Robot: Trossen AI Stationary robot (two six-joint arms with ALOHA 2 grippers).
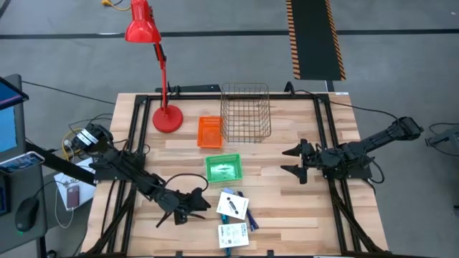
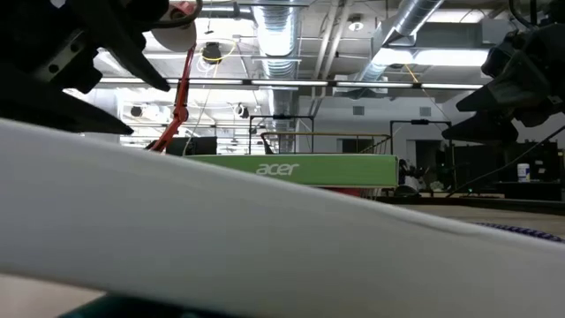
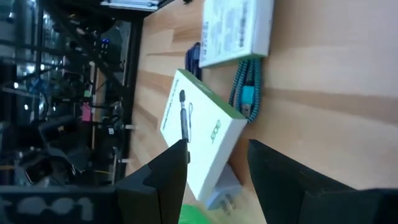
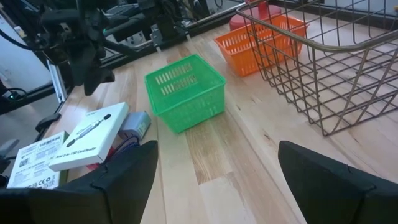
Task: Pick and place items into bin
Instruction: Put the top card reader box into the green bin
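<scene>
- So, you have most of the job still ahead: the items lie in a loose pile on the bench (image 1: 287, 179), near its front edge, and none of them can be seen in a bin.
- The pile holds a white box (image 1: 232, 205) with a pen printed on it, a second white pack (image 1: 232, 234) just in front of it, a teal braided cable (image 3: 247, 93) tucked between them, and a small white plug (image 3: 224, 193) peeking from under the box.
- Three containers stand behind the pile: a green bin (image 1: 224, 168) nearest, an orange bin (image 1: 209, 132) beyond it, and a wire basket (image 1: 246, 112) beside that. In the right wrist view the green one looks empty; so do the other two.
- Your left claw (image 1: 195, 203) hovers just beside the white box, fingers apart and holding nothing, lined up on the box's end.
- Your right claw (image 1: 292, 161) waits over bare bench on the far side of the green bin, fingers wide apart, empty.
- By my reading, you are at the first pick, with every piece still to move.
</scene>
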